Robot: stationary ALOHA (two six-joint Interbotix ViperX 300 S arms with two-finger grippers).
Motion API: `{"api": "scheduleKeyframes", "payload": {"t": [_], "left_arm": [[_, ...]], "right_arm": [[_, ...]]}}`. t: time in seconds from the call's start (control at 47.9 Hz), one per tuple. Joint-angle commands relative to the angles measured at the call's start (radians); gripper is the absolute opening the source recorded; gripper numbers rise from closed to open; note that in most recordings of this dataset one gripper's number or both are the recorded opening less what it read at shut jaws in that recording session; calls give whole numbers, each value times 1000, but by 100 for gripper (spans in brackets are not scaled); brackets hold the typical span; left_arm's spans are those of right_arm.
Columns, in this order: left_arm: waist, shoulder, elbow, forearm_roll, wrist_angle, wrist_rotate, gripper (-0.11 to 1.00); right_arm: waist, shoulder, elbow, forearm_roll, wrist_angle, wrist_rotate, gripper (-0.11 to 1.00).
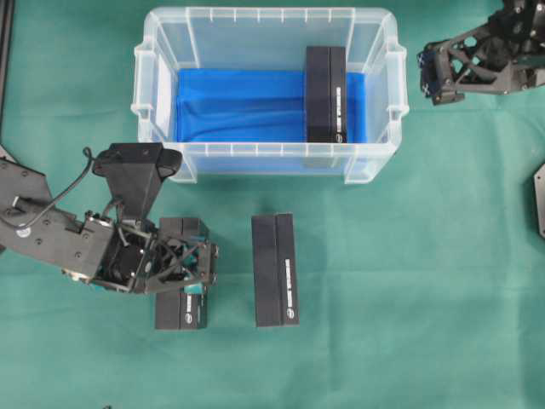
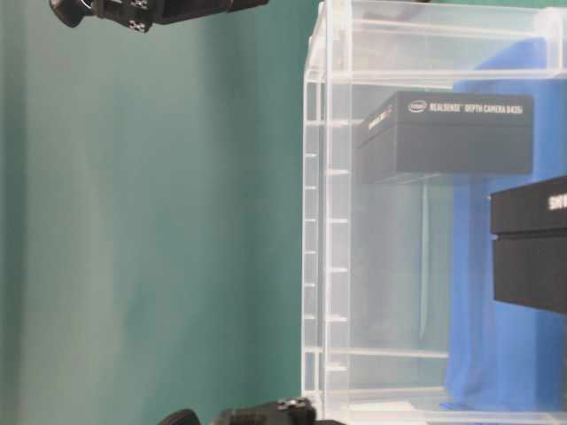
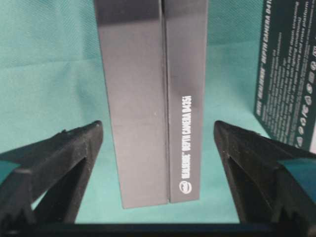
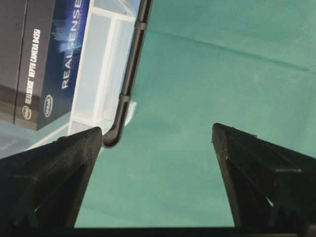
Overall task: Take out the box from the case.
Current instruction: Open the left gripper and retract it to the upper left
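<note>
Left pincer (image 1: 189, 271) stands apart astride a box (image 3: 153, 98) on the table at lower left; right pincer (image 1: 433, 78), apart, waits upper right beside the case (image 1: 264, 162), where one box (image 1: 326, 94) remains

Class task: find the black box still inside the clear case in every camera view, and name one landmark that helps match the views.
Overhead: box, right end of case.
Table-level: upper right, behind the clear wall.
Left wrist: not in view.
Right wrist: top left.
Landmark: the case's ribbed rim.
</note>
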Motion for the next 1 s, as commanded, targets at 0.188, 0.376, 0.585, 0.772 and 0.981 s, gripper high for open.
{"api": "scheduleKeyframes", "payload": {"t": [0.188, 0.376, 0.585, 0.772, 0.981], "left_arm": [[3, -14, -15, -2, -3, 2, 97], [3, -14, -20, -2, -3, 2, 97], [3, -15, -40, -2, 0, 3, 97], [3, -25, -89, -2, 21, 3, 97], [3, -31, -176, -2, 126, 15, 97]], "right_arm": [[6, -18, -9, -2, -2, 0, 91], [8, -17, -9, -2, -2, 0, 91], [9, -17, -9, -2, -2, 0, 91], [9, -18, -9, -2, -2, 0, 91], [11, -18, -9, -2, -2, 0, 91]]}}
